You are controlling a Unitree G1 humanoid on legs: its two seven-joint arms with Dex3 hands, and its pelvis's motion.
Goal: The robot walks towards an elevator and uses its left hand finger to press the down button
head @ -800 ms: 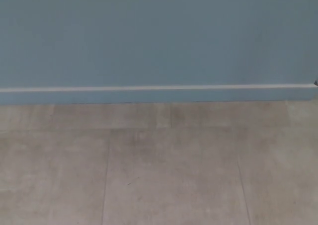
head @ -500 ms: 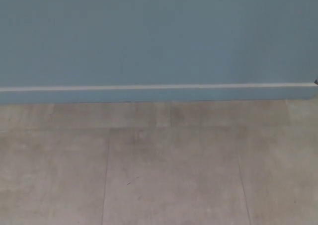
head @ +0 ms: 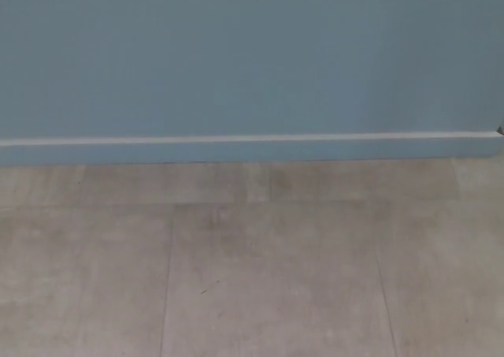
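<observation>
A plain blue-grey wall [head: 252, 57] fills the frame from 9 to 3 o'clock. Its blue skirting board [head: 252, 149] meets pale grey floor tiles [head: 268, 278] toward 6 o'clock. The left hand, the right hand and the down button are all out of frame, so I cannot tell how the fingers stand.

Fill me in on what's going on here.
Nothing is being handled at this moment. The head camera looks down at the foot of a blue wall, where a baseboard topped by a pale strip meets grey floor tiles. The left hand and right hand are both out of view. No elevator or down button shows in the picture, so the press has not begun as far as can be seen.
</observation>
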